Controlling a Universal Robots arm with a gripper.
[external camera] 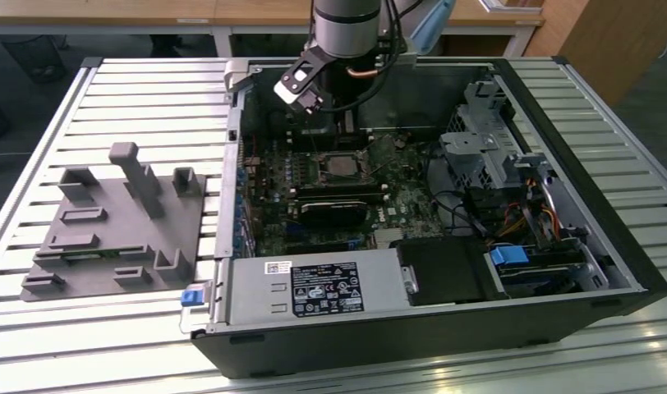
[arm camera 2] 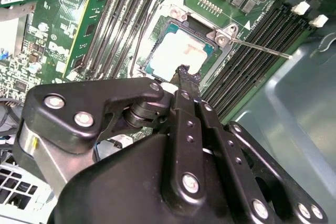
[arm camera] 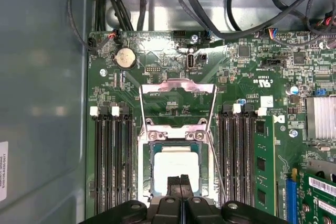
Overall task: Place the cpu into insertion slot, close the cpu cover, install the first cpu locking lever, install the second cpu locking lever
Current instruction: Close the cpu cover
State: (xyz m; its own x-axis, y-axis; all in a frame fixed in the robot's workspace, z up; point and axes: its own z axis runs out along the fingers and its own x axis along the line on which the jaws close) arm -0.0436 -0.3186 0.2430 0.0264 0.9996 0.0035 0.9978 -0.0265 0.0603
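Note:
The cpu, a pale square chip, lies flat inside the insertion slot on the green motherboard. The cpu cover stands swung up and open beyond the socket. A thin wire locking lever sticks out free beside the socket. My gripper hovers at the chip's near edge with its black fingers pressed together and nothing between them. In the exterior view the arm reaches down into the case over the socket.
Long black memory slots flank the socket on both sides. Cables run along the case wall. A power supply and drive bays fill the open case. A grey fixture lies on the slatted table.

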